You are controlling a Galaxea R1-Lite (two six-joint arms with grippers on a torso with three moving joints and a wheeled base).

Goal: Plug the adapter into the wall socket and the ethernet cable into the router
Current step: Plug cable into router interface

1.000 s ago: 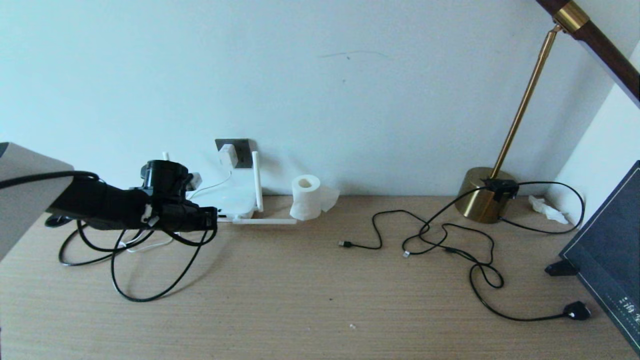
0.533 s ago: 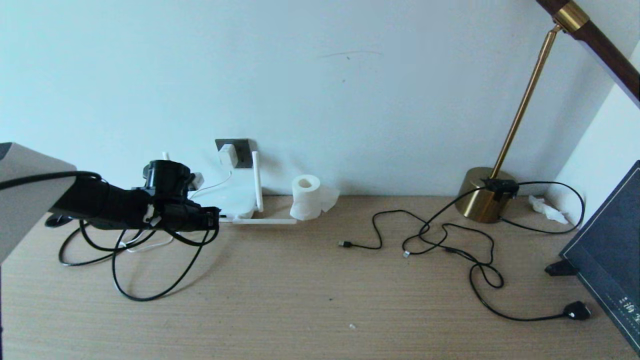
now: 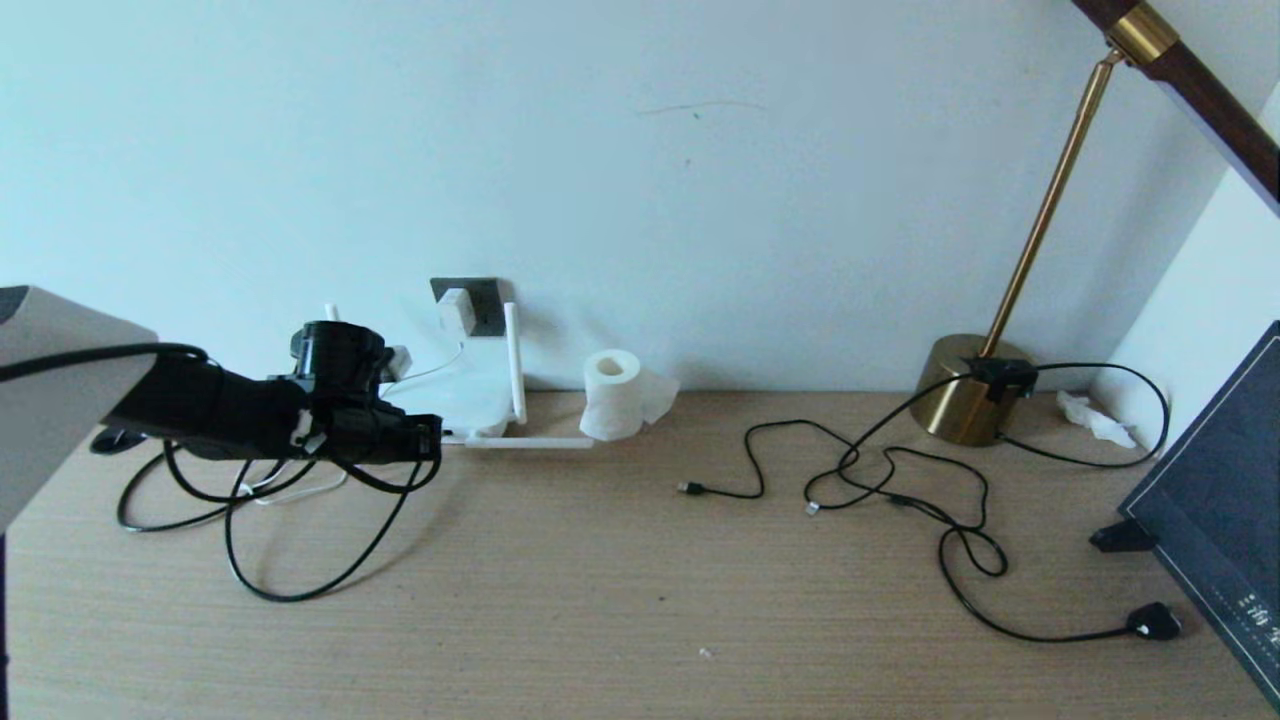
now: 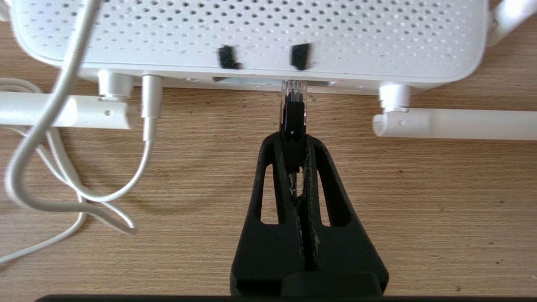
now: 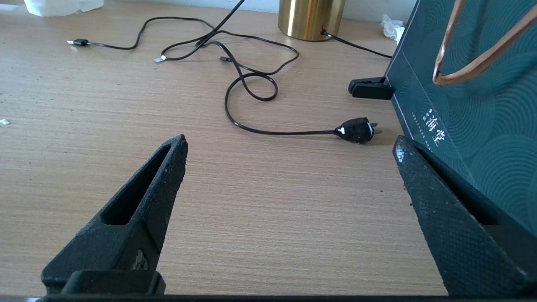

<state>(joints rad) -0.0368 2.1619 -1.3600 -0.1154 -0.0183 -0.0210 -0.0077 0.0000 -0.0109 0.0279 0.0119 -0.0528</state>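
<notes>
A: What is lying on the tabletop (image 3: 640, 590), biggest first?

B: A dark box (image 3: 1215, 510) is leaning at the right edge, and a brass lamp (image 3: 975, 395) is standing near the wall beside it, its cord (image 3: 960, 590) trailing to a bulky plug (image 5: 356, 130). Thin USB cords (image 3: 790, 470) are lying mid-table, and a paper roll (image 3: 612, 395) is sitting by the wall.

A: And the router (image 4: 251, 37)?

B: It is sitting at the left against the wall, one antenna (image 3: 514, 360) upright, another lying flat on the wood.

A: Where is the left gripper (image 4: 293, 147)?

B: Right in front of the router. Its fingers (image 4: 323, 167) are pressing together on the ethernet cable (image 3: 290, 570), clamping the plug (image 4: 293, 111), whose clear tip is touching a port on the router's front edge. How deep it is seated I cannot tell. The rest of the cable is looping over the tabletop beneath the arm.

A: The adapter (image 3: 455, 312)?

B: It is sitting in the socket (image 3: 485, 305) on the wall, its white cord running down to the router.

A: The right gripper (image 5: 289, 176)?

B: Idling above the tabletop beside the box, fingers (image 5: 168, 167) standing wide apart, holding nothing.
</notes>
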